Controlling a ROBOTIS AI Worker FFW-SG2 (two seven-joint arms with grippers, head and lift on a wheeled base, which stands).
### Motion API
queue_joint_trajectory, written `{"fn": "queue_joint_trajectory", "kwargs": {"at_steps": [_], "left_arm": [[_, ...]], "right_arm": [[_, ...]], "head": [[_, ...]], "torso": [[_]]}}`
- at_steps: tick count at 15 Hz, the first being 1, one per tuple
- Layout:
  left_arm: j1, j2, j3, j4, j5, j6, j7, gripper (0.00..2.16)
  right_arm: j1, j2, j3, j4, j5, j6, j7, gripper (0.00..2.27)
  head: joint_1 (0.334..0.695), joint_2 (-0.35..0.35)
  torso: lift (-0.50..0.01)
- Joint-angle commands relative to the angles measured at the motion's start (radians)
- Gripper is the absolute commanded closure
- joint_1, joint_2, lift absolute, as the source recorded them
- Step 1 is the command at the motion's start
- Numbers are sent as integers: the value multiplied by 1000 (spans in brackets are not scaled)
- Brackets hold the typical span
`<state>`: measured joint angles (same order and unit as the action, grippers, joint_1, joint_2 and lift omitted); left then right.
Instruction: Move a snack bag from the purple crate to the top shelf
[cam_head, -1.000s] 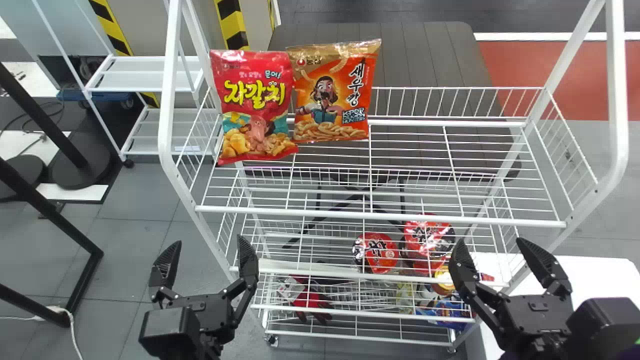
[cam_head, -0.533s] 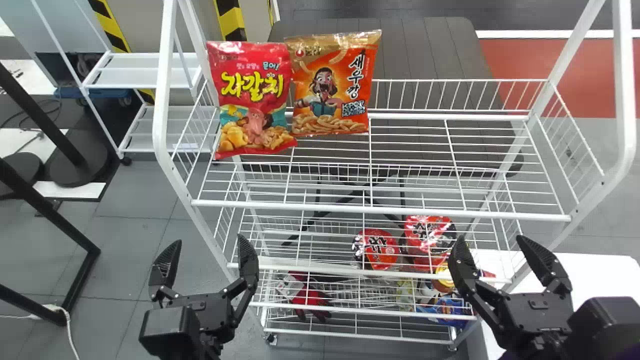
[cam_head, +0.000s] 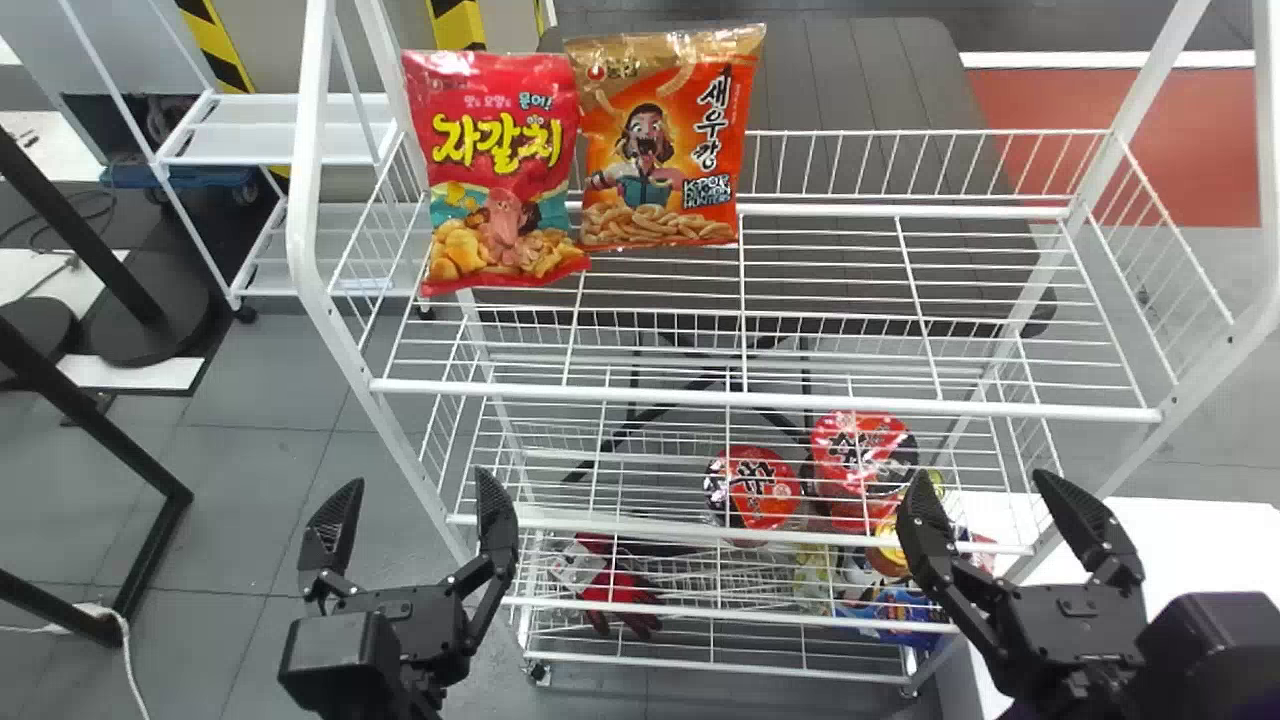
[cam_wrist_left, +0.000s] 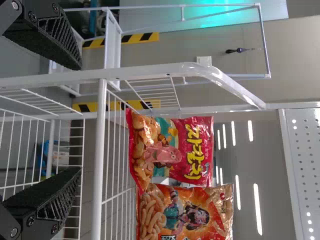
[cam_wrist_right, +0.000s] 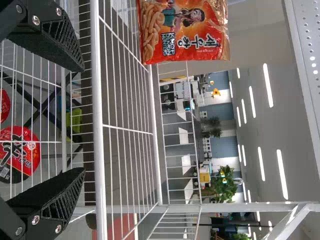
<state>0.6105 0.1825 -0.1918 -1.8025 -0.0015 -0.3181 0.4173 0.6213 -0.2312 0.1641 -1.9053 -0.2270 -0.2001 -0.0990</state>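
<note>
The rack (cam_head: 760, 399) has drawn nearer, snack bags (cam_head: 655, 150) beyond the open jaws.

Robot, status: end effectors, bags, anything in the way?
Left end effector, right end effector: open, empty. Red bag, orange bag on top shelf, left. Possible obstacle: front rail.

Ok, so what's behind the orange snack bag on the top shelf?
A white wire rail runs in behind it, and farther back there's a dark slatted surface. Anything tucked right behind the bag is covered, so I can't tell.
</note>
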Motion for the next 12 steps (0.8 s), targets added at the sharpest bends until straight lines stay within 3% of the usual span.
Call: {"fn": "queue_joint_trajectory", "kwargs": {"at_steps": [1,12], "left_arm": [[0,0,0,0,0,1,1,97],[0,-2,0,3,0,-2,6,97]], "right_arm": [[0,0,0,0,0,0,-7,107],[0,1,0,5,2,-9,-7,83]], "head": [[695,58],[695,57]], "torso": [[-66],[-110]]}}
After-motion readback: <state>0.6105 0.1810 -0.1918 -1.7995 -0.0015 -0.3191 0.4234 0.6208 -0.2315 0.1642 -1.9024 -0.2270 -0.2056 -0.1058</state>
